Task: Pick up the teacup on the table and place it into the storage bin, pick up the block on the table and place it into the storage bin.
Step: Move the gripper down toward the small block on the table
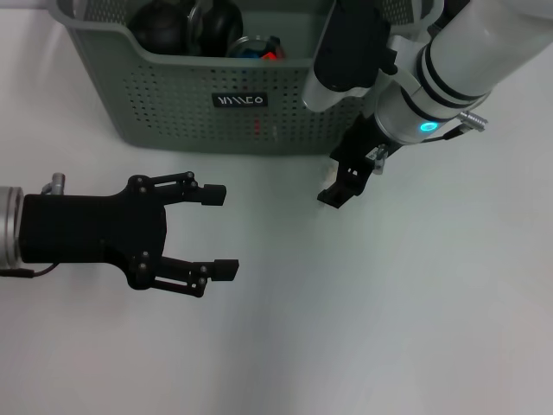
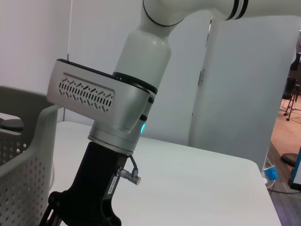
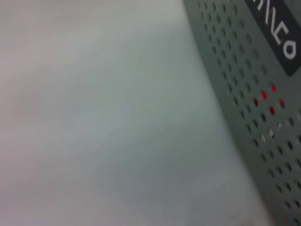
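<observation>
**A:** How do the jaws stand?

**B:** I see the left gripper spread wide, its two black fingers apart with nothing between them; it hovers over the bare white table, out in front of the storage bin and well apart from its labelled wall. The right gripper hangs just beside that same wall, near the bin's front corner, pointing down at the table; its jaws are open.

**A:** And the bin itself?

**B:** It stands at the far edge of the table; grey-green, perforated sides, a black label with white lettering on the wall facing me. Inside I make out dark rounded things and a round item with red and blue parts; I cannot name them for sure.

**A:** The wrist cameras?

**B:** The right wrist view shows the bin's perforated wall close by, red glinting through a few holes; the left wrist view shows the right arm standing beside the bin's rim.
</observation>
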